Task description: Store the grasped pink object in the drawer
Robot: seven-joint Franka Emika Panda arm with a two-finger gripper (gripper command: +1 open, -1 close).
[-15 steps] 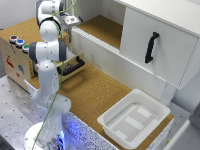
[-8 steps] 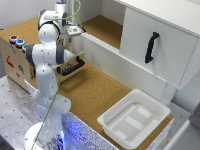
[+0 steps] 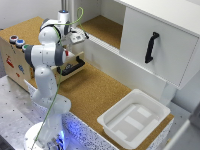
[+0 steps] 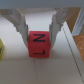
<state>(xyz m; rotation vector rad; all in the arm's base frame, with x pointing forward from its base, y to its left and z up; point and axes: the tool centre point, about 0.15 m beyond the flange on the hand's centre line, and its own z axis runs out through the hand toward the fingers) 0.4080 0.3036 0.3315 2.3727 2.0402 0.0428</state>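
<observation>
While pincer [image 4: 38, 31] grips pink cube [image 4: 39, 44] — drawer [image 3: 71, 66] open.

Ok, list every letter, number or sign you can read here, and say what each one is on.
"N" and "T": black letters, turned sideways, on the face of the pink cube held in the claw.
Wooden box: coloured marks on its front in the exterior view, too blurred to read.
Nothing else legible.

Black characters are printed on the pink cube [image 4: 39, 44] held between the fingers [image 4: 20, 26]. They read as "N" and "L" or "7", seen sideways. No other legible marking noted.
</observation>
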